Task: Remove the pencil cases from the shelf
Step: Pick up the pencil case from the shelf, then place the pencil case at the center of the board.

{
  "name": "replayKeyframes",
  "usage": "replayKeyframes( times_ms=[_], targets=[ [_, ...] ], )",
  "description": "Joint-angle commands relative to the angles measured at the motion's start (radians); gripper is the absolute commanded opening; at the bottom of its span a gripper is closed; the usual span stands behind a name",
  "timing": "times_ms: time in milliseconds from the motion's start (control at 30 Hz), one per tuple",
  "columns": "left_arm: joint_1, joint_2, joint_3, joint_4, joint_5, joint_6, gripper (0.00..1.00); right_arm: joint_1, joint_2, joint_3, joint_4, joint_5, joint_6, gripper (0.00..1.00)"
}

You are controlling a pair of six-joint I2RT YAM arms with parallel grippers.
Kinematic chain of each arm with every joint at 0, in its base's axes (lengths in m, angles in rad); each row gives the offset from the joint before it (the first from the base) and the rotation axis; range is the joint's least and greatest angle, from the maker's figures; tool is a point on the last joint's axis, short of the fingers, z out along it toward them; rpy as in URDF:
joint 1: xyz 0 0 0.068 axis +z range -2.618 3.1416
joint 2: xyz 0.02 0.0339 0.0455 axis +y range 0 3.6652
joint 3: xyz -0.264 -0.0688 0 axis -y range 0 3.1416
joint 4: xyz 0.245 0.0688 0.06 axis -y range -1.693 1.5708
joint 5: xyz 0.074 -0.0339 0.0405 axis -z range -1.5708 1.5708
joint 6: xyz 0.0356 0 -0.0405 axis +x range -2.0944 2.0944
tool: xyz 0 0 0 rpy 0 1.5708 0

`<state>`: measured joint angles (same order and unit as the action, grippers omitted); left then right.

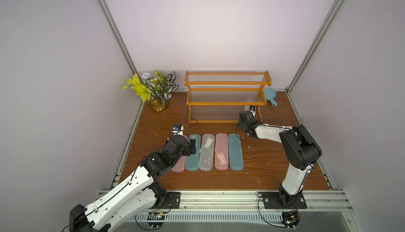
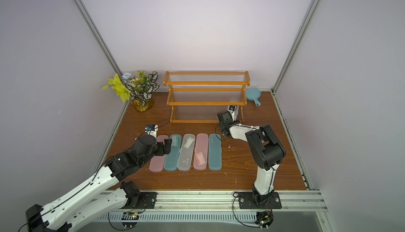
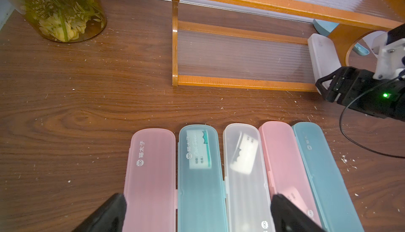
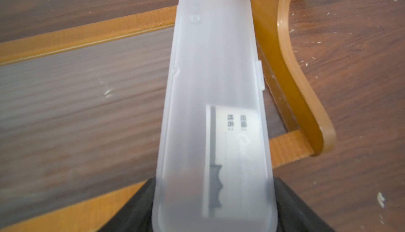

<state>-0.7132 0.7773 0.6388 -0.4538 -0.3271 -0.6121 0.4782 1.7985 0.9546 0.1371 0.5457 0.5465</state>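
The orange-brown shelf (image 1: 228,89) stands at the back of the table. A frosted clear pencil case (image 4: 214,66) lies on its bottom tier at the right end, beside the curved side frame (image 4: 291,77). My right gripper (image 4: 213,198) is shut on the near end of this case, a black finger pressing each long side. On the table in front of the shelf lies a row of pencil cases: pink (image 3: 151,176), teal (image 3: 200,187), clear (image 3: 245,176), pink (image 3: 282,154) and teal (image 3: 324,165). My left gripper (image 3: 198,202) hangs open above the left part of that row.
A glass vase of flowers and leaves (image 1: 158,103) stands at the back left. A small teal pan (image 1: 270,94) lies behind the shelf's right end. The upper two tiers hold nothing. Grey walls and metal rails enclose the wooden table (image 1: 274,165).
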Motion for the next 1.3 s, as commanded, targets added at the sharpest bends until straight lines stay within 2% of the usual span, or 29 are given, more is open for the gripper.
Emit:
replayKeyframes(
  times_ms=[0,333,667,967,1267],
  targets=[
    [0.012,-0.007,0.027,-0.019,-0.025,0.004,0.97,0.020,-0.100,-0.040,0.005,0.019,0.001,0.76],
    [0.012,-0.033,0.012,-0.017,-0.024,-0.020,0.97,0.097,-0.339,-0.263,0.026,0.012,-0.017,0.76],
    [0.012,-0.049,-0.003,-0.013,-0.010,-0.060,0.97,0.206,-0.641,-0.500,-0.032,0.021,0.039,0.75],
    [0.012,-0.068,-0.021,0.010,-0.016,-0.090,0.97,0.261,-0.859,-0.620,-0.125,-0.026,0.067,0.75],
    [0.012,-0.048,-0.025,0.040,-0.017,-0.086,0.97,0.315,-0.945,-0.671,-0.219,-0.039,0.143,0.76]
  ],
)
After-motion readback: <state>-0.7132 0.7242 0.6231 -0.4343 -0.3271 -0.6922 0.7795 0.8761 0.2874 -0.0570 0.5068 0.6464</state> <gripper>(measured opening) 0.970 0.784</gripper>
